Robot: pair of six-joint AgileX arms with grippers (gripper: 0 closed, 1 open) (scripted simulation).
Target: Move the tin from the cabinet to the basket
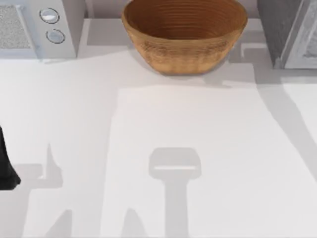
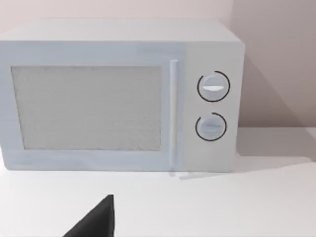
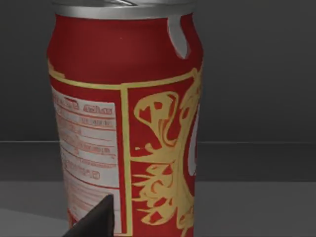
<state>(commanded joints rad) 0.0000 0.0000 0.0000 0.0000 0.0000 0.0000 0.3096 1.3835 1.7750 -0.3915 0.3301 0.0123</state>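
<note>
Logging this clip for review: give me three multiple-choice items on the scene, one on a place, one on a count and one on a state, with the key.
1. The basket stands:
A) between the microwave and the cabinet
B) on top of the microwave
C) at the table's near edge

2. Dials on the microwave:
A) one
B) two
C) four

3. The tin is:
A) lying on its side
B) crushed flat
C) upright

Key:
1 A, the top view shows it between them.
2 B, the left wrist view shows two beside the door.
3 C, the right wrist view shows its silver top uppermost.
</note>
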